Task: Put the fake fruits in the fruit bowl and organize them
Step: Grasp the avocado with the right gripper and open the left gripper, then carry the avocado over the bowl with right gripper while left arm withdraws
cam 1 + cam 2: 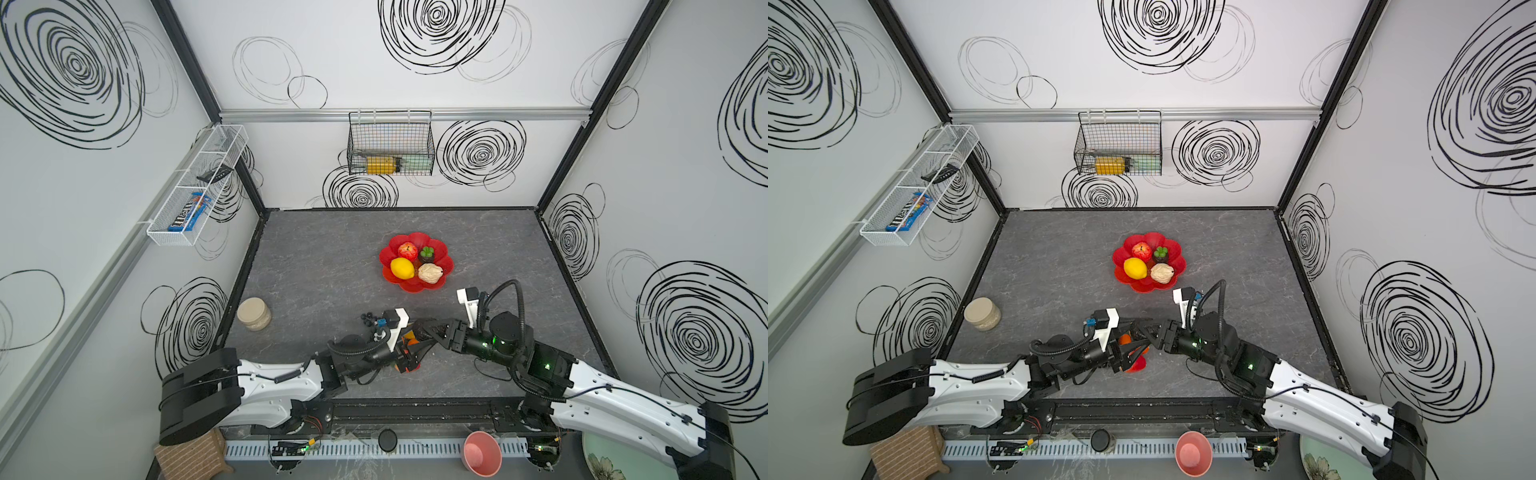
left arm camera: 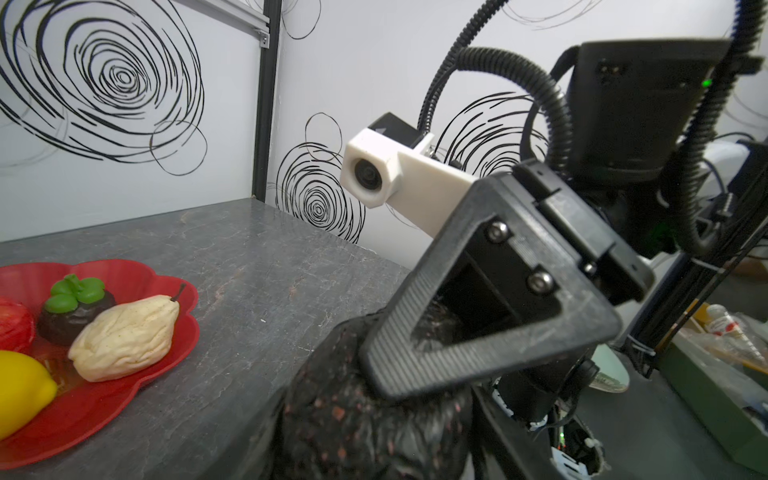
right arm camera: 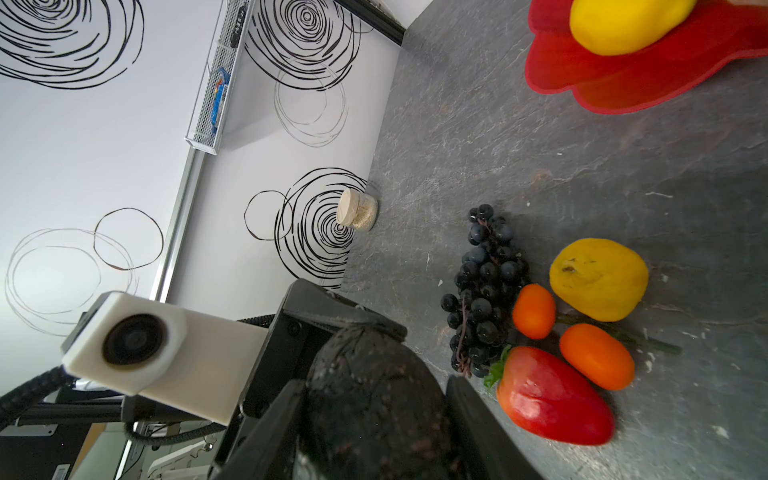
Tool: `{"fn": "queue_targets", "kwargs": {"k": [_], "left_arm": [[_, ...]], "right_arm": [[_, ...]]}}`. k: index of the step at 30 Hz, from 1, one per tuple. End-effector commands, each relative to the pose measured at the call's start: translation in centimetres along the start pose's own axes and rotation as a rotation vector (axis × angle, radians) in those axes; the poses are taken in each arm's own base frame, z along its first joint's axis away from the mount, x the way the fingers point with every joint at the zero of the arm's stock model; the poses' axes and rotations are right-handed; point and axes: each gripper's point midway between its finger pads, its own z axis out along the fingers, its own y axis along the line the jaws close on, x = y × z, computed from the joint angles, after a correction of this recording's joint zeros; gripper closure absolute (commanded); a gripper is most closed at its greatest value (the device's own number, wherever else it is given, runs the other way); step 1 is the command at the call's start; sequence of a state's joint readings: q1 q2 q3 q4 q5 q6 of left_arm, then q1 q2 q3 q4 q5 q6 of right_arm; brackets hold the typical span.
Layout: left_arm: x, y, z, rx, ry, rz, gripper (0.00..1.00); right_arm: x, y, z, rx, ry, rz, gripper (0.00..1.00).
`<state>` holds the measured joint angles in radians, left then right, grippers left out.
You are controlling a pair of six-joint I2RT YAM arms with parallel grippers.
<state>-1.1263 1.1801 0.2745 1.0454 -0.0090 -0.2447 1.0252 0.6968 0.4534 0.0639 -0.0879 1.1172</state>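
The red fruit bowl (image 1: 411,242) sits mid-table and holds an apple (image 1: 407,250), a mangosteen (image 1: 427,254), a lemon (image 1: 402,268) and a cream wrinkled fruit (image 1: 431,273). At the table's front both grippers meet on a dark avocado (image 3: 374,395) held above the table. My right gripper (image 3: 374,419) is closing on it, a finger on each side. My left gripper (image 2: 378,436) flanks its other end, but its grip is unclear. Beneath them lie a grape bunch (image 3: 482,286), a yellow fruit (image 3: 598,278), two oranges (image 3: 534,311) and a red fruit.
A jar with a beige lid (image 1: 254,313) stands at the table's left edge. A pink cup (image 1: 482,453) and a pale green plate (image 1: 602,461) sit off the table in front. Wire baskets (image 1: 390,143) hang on the back and left walls.
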Motion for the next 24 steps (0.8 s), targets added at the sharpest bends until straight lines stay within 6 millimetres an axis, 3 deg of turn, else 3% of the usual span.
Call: {"fn": "queue_targets", "kwargs": {"k": [1,8,12,18,24], "left_arm": [[-1.6,-0.3,-0.1,0.003,-0.064,0.019,0.26],[-2.1,0.4,-1.3,-0.034,-0.088,0.01,0.08],[-2.4,1.6,-3.2,-0.094,-0.11,-0.02,0.02],[-3.8,5.6,-7.9,-0.245,-0.235,-0.143,0.04],[-2.1,10.4,-10.7,-0.407,-0.258,-0.271,0.04]], "right_arm": [[-0.2,1.5,0.0,-0.041,0.0,-0.024,0.49],[-1.2,1.6,-0.3,-0.006,-0.042,-0.08,0.49],[-3.0,1.1,-1.0,0.064,-0.124,-0.166,0.49],[-6.4,-0.5,-1.5,0.213,-0.207,-0.302,0.49],[-10.2,-3.0,-0.4,0.342,-0.22,-0.383,0.49]]}}
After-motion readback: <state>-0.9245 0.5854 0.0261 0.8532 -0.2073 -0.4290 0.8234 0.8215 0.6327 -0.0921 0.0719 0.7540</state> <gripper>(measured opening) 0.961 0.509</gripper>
